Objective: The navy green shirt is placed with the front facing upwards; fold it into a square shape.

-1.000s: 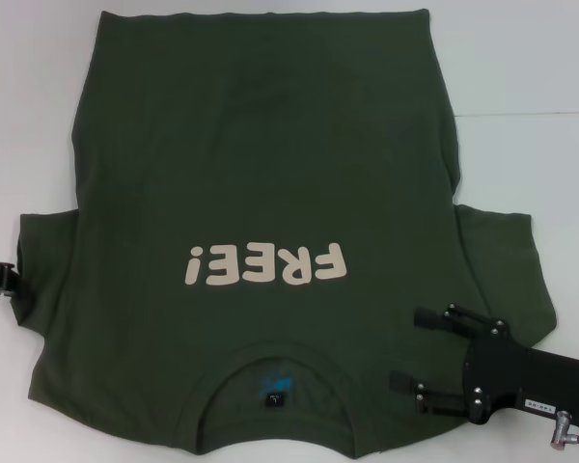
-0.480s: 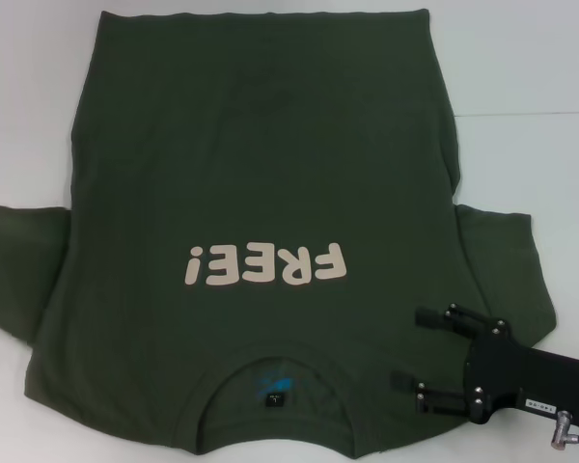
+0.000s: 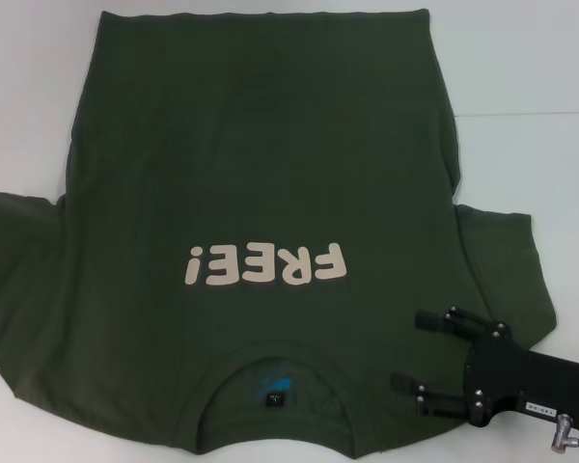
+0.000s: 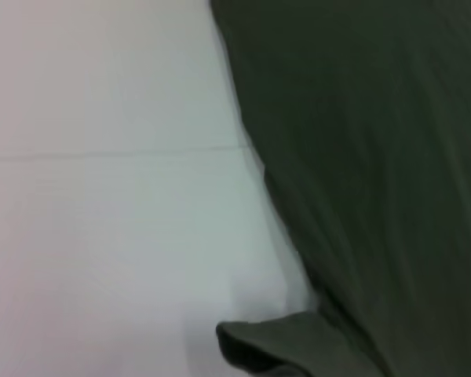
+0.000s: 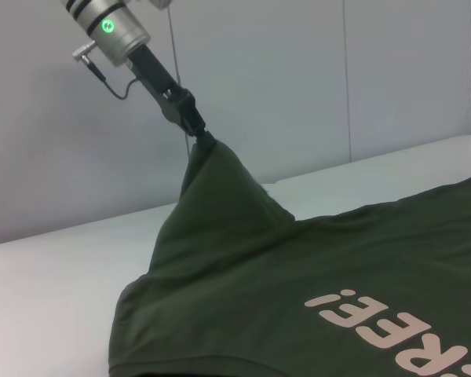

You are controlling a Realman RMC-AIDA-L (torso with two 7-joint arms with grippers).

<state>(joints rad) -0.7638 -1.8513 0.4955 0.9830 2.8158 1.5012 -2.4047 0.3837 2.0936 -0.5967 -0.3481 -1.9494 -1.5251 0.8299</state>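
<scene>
Head view: the navy green shirt (image 3: 261,241) lies face up on the white table (image 3: 531,77), collar (image 3: 275,371) toward the robot, hem at the far edge, so its long axis runs straight away from the robot and the "FREE!" print (image 3: 265,263) reads upside down. Right wrist view shows the left gripper (image 5: 198,130) off the head view's left edge, raised above the table with its fingers pinched together on the tip of the left sleeve (image 5: 220,184); the cloth rises to it in a tent. Right gripper (image 3: 405,352) hovers low over the right shoulder, beside the collar, its 2 fingers (image 3: 439,320) apart and pointing inward across the shirt, holding nothing. Left wrist view gives only table and shirt edge. Judgement: step in hand is folding the left sleeve inward. Key relation: the body lies to the right of the left gripper, so the carry must run across the long axis toward the centre line. Left arm is the only one placed for this; right sleeve (image 3: 507,265) is flat, not yet folded.
</scene>
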